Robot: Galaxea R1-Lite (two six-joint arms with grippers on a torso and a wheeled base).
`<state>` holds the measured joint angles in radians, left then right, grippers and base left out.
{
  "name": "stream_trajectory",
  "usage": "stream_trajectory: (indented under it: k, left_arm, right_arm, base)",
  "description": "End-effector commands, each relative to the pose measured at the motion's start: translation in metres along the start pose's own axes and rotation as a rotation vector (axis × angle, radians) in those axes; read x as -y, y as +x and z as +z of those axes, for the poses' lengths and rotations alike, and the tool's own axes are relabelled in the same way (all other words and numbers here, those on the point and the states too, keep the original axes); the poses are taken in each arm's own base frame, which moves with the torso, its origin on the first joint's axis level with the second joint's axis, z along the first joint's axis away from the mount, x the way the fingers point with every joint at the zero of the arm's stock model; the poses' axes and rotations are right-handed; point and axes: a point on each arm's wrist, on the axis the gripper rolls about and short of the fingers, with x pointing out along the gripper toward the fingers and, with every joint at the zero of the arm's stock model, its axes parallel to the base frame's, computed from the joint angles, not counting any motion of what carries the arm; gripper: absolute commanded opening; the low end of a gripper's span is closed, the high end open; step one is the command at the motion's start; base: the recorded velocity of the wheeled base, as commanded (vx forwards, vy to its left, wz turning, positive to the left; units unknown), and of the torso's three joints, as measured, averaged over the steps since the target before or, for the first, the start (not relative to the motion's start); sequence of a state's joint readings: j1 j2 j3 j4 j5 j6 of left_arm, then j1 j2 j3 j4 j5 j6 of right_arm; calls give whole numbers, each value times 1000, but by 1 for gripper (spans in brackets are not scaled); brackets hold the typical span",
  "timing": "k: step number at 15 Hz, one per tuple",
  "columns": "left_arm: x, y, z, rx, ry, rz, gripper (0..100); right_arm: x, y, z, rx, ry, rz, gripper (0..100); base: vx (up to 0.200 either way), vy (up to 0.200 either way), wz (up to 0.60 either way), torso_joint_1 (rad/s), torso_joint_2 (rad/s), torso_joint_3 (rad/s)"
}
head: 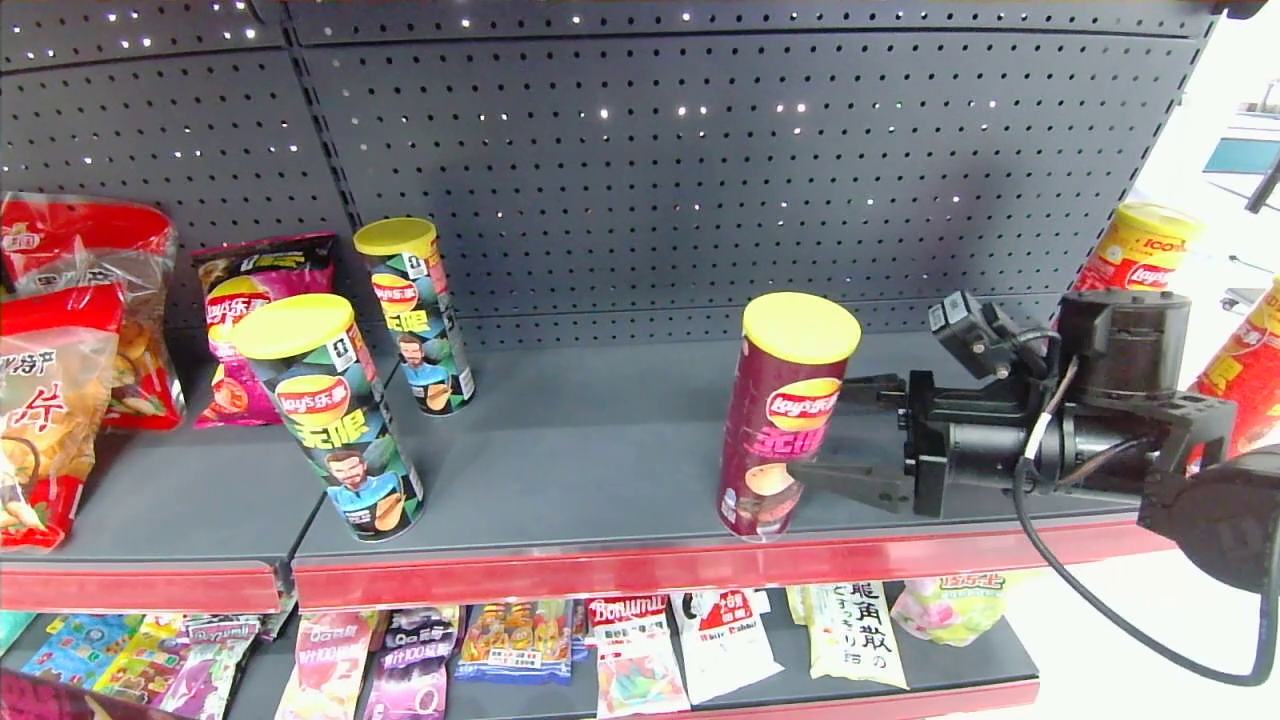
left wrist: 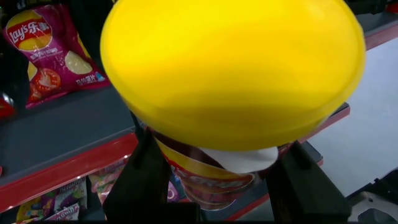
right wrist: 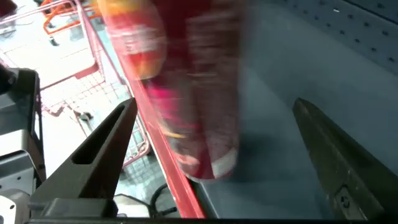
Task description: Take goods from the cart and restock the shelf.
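A maroon chip can (head: 788, 420) with a yellow lid stands upright near the front edge of the grey shelf (head: 600, 440). My right gripper (head: 850, 432) reaches in from the right, open, with one finger on each side of this can. In the right wrist view the can (right wrist: 186, 93) is blurred between the spread fingers (right wrist: 102, 152), and a gap shows on one side. My left gripper (left wrist: 227, 186) is shut on another maroon chip can (left wrist: 211, 177), whose yellow lid (left wrist: 233, 62) faces the camera.
Two dark chip cans (head: 330, 420) (head: 415, 315) stand at the shelf's left, with snack bags (head: 250, 320) (head: 60, 380) beyond. Two red-and-yellow cans (head: 1140, 245) (head: 1250, 370) show behind my right arm. Packets (head: 630, 650) lie on the lower shelf. An orange cart (right wrist: 68, 37) stands below.
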<state>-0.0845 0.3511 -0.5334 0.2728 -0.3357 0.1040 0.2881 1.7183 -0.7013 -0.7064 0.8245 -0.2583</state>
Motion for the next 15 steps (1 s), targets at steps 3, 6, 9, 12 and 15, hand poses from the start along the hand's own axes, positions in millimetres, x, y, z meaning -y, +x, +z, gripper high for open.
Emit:
stream_trajectory:
  k: [3,6,9,12,15]
  left_arm:
    - [0,0,0,-2,0,0,0]
    - [0,1,-3,-7,-2,-1,0]
    - [0,1,-6,3,-3,-4,0]
    - [0,3,-12,41,-15,-1,0]
    - [1,2,-20,64,-42,3,0]
  right_arm:
    - [-26,-39,-1,6,5,-50,100]
    - [-45,-65,-10,-2,19,-100,100]
    - [-66,-87,-9,-15,-14,-294,100]
    - [-92,-110,-12,-33,-47,-567,100]
    - [-129,-142,-27,-22,-73,-867,100]
  base:
    - [0,0,0,0,0,0]
    - [0,0,0,0,0,0]
    - [0,0,0,0,0,0]
    - [0,0,0,0,0,0]
    - [0,0,0,0,0,0]
